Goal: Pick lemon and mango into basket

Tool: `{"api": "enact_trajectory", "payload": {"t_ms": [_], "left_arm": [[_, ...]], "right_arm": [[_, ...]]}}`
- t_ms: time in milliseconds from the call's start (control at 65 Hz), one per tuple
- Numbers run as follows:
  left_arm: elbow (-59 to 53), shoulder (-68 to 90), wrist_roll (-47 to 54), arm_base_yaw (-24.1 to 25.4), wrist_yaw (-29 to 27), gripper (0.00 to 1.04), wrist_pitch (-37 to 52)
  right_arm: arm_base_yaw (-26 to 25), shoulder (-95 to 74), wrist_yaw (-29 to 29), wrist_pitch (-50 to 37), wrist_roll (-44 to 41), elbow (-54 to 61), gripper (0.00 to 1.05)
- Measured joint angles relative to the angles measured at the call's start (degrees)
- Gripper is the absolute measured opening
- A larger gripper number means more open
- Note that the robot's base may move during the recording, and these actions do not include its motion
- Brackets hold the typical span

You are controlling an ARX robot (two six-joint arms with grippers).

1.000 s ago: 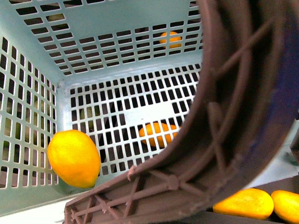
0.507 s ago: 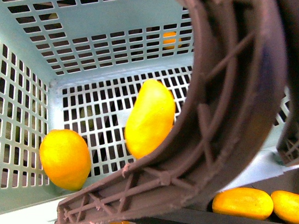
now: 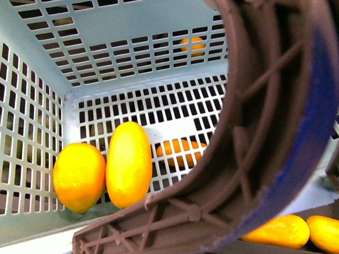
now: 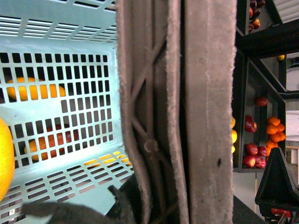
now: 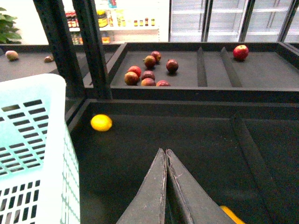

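The front view looks down into the turquoise basket [image 3: 44, 56]. The yellow lemon [image 3: 78, 177] lies in its near left corner. A longer yellow mango [image 3: 129, 164] stands against the lemon's right side on the slotted floor. The brown basket handle [image 3: 269, 136] arcs close across the right of this view. In the left wrist view my left gripper [image 4: 135, 205] is shut on the basket handle [image 4: 187, 107], its fingers mostly hidden behind it. My right gripper [image 5: 166, 151] is shut and holds nothing, over a dark shelf tray beside the basket's corner [image 5: 32, 140].
Two more mangoes [image 3: 277, 230] lie on the dark shelf outside the basket, bottom right. Orange fruits [image 3: 180, 152] show through the basket's slots. A small yellow fruit [image 5: 101, 122] lies on the tray past the right gripper. Red fruits [image 5: 148, 74] fill a farther bin behind black shelf posts [image 5: 93, 46].
A second ago only the lemon lay in the basket. The mango then dropped in upright at the middle and now rests against the lemon. The handle has shifted slightly.
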State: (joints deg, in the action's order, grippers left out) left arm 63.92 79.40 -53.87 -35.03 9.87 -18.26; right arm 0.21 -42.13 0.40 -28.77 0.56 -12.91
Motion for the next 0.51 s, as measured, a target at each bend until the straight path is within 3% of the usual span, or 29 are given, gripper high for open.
{"api": "enact_trajectory", "payload": {"t_ms": [507], "left_arm": [[0.00,0.00,-0.02,-0.02,0.13,0.15,0.00]], "right_arm": [[-0.02,12.72,-0.28,4.22,-0.20,8.57,0.02]]}}
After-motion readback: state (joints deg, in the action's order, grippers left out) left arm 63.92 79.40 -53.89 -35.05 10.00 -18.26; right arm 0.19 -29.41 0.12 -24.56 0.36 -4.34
